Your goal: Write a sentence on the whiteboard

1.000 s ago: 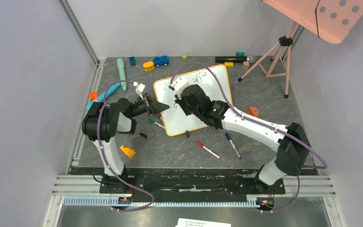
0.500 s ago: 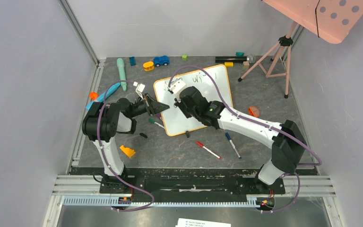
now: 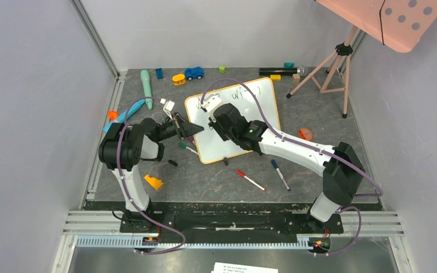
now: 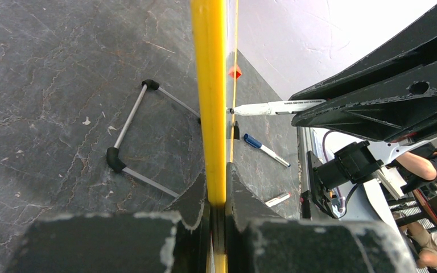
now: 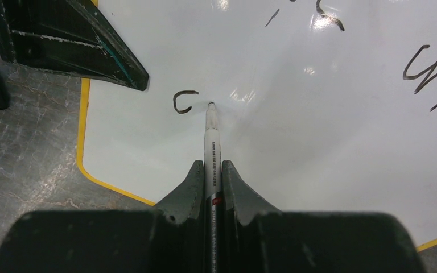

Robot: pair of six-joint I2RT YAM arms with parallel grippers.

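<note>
1. The whiteboard (image 3: 213,149) is held skewed above the tabletop (image 3: 205,182), at mid-width and nearer the back edge than the front.
2. The sentence (image 5: 185,102) shows as a small "C" near the board's left edge. There are a few wobbly dark strokes farther toward the board's back edge.
3. The right gripper (image 5: 211,170) is clamped tight on a white marker (image 5: 211,136). The marker's tip touches the board just right of the "C".
4. The left gripper (image 4: 216,179) is pinched closed on the board's orange-yellow left edge.
5. A red marker (image 3: 250,180) and a blue marker (image 3: 280,174) lie between the board and the tabletop's front edge.
6. A blue toy car (image 3: 193,73) sits near the back edge.
</note>
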